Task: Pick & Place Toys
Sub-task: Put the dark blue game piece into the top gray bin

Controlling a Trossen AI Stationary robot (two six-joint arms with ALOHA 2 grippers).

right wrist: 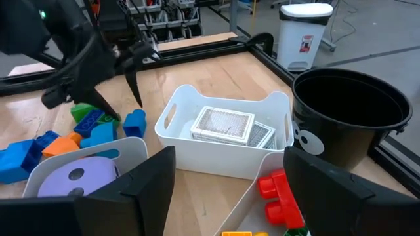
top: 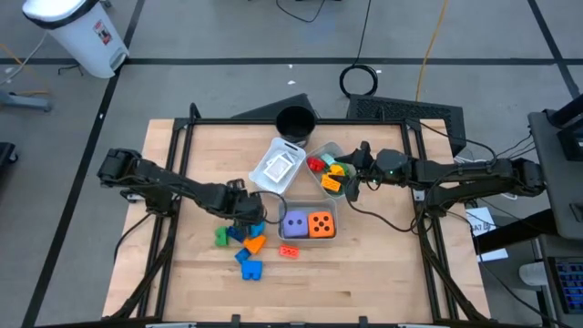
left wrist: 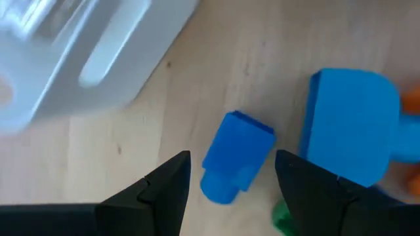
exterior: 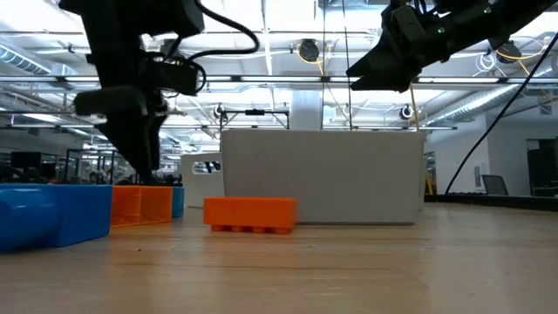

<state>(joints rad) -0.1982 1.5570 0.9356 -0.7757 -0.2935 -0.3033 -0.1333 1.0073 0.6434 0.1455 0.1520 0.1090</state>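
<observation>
Bare tabletop (top: 383,273) is left open toward the near edge, while three trays (top: 281,168) are crowded mid-table beside the black cup (top: 295,122); the left gripper (left wrist: 233,180) is held open, empty, over a small blue block (left wrist: 235,157), and the right gripper (right wrist: 230,190), open and empty, is seen above the tray of blocks (right wrist: 279,196).

Two black jointed arms trail black cables, ending in dark tapered fingers (left wrist: 164,190).

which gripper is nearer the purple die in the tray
Left. The left gripper hangs over the loose blocks just beside the tray holding the purple die. The right gripper is over the next tray with the red and yellow blocks, farther off. Both have open jaws.
</observation>
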